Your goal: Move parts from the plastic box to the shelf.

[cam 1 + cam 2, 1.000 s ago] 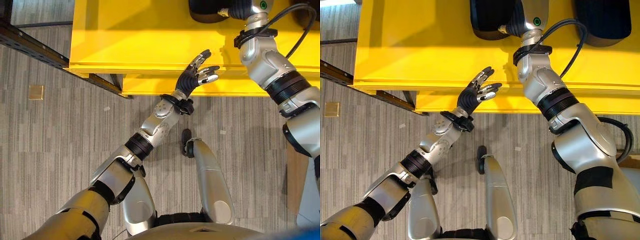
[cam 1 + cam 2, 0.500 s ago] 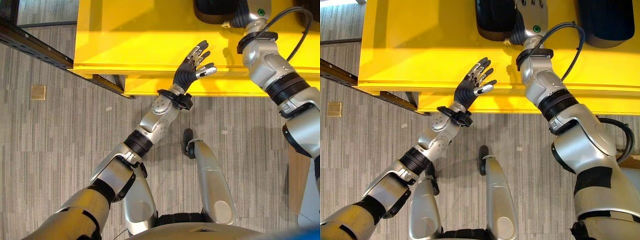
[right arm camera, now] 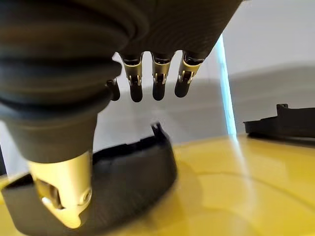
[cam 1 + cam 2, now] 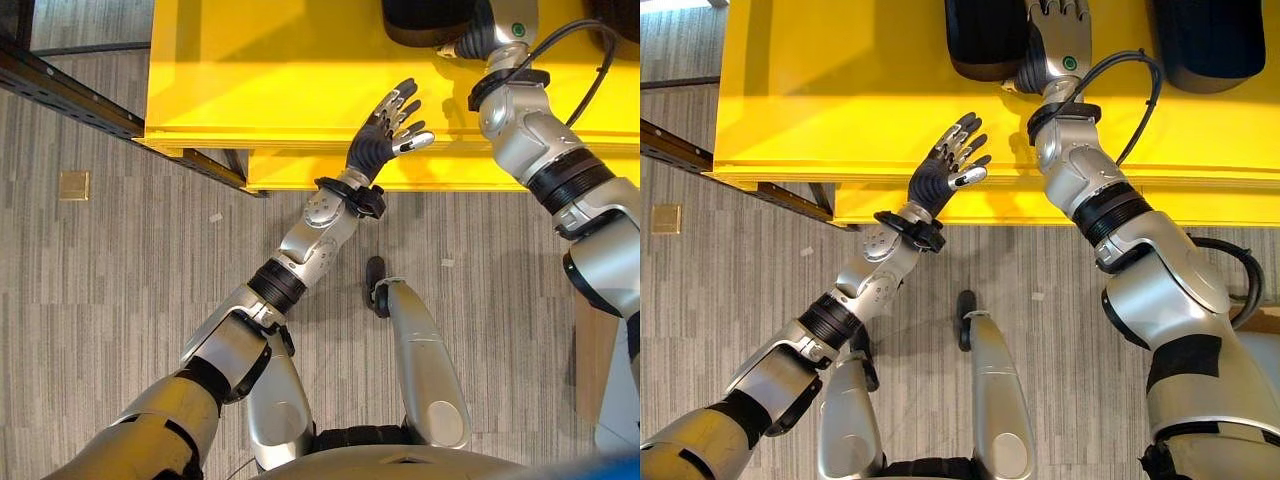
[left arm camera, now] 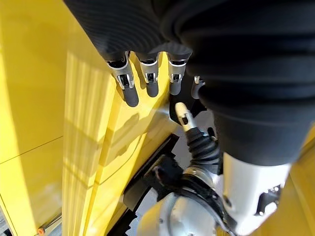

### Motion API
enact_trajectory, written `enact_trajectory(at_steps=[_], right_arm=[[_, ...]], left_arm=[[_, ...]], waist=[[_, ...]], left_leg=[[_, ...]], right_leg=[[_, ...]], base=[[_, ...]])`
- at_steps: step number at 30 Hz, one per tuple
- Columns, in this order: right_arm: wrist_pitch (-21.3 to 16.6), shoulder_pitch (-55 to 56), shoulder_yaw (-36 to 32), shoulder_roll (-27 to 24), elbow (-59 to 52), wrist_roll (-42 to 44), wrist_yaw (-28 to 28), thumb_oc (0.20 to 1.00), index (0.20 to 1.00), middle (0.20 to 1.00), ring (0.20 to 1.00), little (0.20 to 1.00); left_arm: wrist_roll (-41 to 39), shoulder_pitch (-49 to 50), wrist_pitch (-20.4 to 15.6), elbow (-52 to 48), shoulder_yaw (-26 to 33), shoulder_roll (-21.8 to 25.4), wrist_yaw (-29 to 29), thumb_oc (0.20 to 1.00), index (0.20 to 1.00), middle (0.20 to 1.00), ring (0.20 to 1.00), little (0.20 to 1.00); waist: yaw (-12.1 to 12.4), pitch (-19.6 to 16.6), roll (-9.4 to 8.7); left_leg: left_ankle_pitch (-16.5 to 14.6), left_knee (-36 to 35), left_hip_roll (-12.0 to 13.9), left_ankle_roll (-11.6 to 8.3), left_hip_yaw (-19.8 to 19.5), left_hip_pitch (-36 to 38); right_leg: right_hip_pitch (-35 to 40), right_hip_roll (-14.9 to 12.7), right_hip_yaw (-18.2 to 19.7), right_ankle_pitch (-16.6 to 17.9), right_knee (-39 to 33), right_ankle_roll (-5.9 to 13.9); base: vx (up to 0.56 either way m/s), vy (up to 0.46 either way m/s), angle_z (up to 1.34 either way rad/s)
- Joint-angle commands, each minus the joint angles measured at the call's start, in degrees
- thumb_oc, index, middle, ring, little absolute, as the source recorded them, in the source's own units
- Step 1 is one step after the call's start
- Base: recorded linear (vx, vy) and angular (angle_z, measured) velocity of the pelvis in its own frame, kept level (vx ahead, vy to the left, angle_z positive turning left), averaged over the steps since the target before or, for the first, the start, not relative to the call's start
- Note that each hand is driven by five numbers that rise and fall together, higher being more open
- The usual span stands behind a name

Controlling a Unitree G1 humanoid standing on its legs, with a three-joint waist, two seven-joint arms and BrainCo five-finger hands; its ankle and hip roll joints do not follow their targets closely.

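A big yellow plastic box (image 4: 250, 70) spans the far side. Two black moulded parts lie in it: one (image 4: 980, 40) next to my right hand (image 4: 1058, 25), another (image 4: 1210, 40) further right. In the right wrist view the fingers (image 3: 156, 78) hang straight over the curved black part (image 3: 133, 172) and hold nothing; the second part (image 3: 280, 125) lies beyond. My left hand (image 4: 385, 125) hovers open, fingers spread, over the box's near rim. In the left wrist view its fingers (image 5: 130, 88) stand straight beside the yellow wall (image 5: 39, 98).
A dark metal shelf rail (image 4: 60, 90) runs along the far left and passes under the box's corner. A small tan square (image 4: 72, 184) lies on the grey striped carpet at the left.
My left hand has barely moved and is still at the box's rim. The right hand has reached slightly further in by the black part.
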Motion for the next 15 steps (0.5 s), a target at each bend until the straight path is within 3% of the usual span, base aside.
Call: enact_trajectory(at_steps=[1, 5, 15], right_arm=[[-1.9, -0.7, -2.4, 1.2, -3.9, -2.2, -1.4, 1.000, 1.000, 1.000, 1.000, 1.000], [-1.8, -0.6, -2.5, 0.1, -9.0, -9.1, 1.2, 1.000, 1.000, 1.000, 1.000, 1.000], [-0.5, 0.8, -1.3, -0.5, -16.5, -12.3, 7.8, 1.000, 1.000, 1.000, 1.000, 1.000]], left_arm=[[2.0, 0.0, -2.8, -4.8, 0.7, -1.4, 0.7, 1.000, 1.000, 1.000, 1.000, 1.000], [2.4, 0.9, -3.2, -5.5, 1.1, -1.6, 0.7, 1.000, 1.000, 1.000, 1.000, 1.000], [3.6, 2.6, -2.6, -7.4, 1.3, -1.7, 1.3, 1.000, 1.000, 1.000, 1.000, 1.000]], waist=[[-1.0, -3.3, 0.16], [-1.0, -3.5, 0.41], [-1.0, -3.6, 0.20]], left_leg=[[7.7, -5.5, 2.8, 0.74, -1.5, -2.9], [8.6, -5.7, 3.2, 1.20, -1.0, -3.1], [8.5, -5.6, 3.3, 1.33, -0.8, -3.1]], right_leg=[[3.0, -4.3, -1.2, -2.6, 4.3, 7.19], [2.6, -3.7, -1.3, -1.1, 3.3, 6.76], [2.9, -3.5, -1.4, -1.2, 3.1, 6.74]], base=[[0.00, 0.042, -0.06], [-0.03, 0.032, -0.02], [-0.01, 0.004, -0.02]])
